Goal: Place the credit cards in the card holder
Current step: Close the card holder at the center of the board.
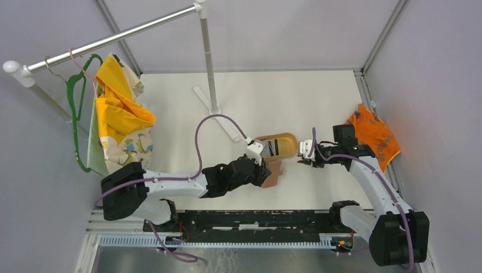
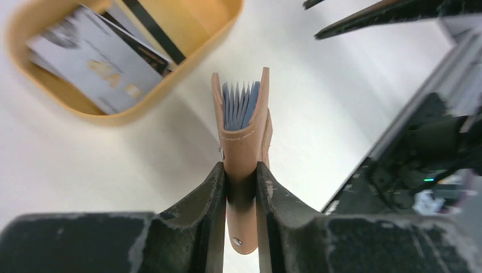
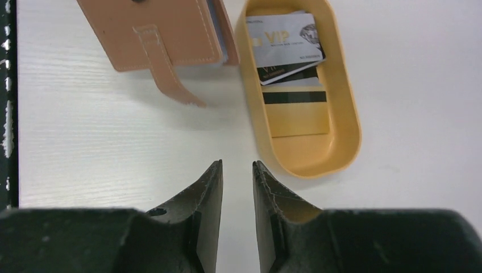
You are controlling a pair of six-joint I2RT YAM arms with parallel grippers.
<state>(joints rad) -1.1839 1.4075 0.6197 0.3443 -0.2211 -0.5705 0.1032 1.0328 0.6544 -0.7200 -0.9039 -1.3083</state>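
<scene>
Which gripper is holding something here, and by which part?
The left gripper clamps the card holder by its snap-stud end, with the card slots pointing away. The right gripper holds nothing.

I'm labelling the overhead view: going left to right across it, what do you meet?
Green hanger → yellow garment → rack's upright pole → tan tray → right gripper → orange cloth. The card holder in the left gripper overlaps the tray, so it is left out.

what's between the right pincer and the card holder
Nothing but bare table; the right wrist view shows no object between the right pincer and the card holder. The tray sits aside.
</scene>
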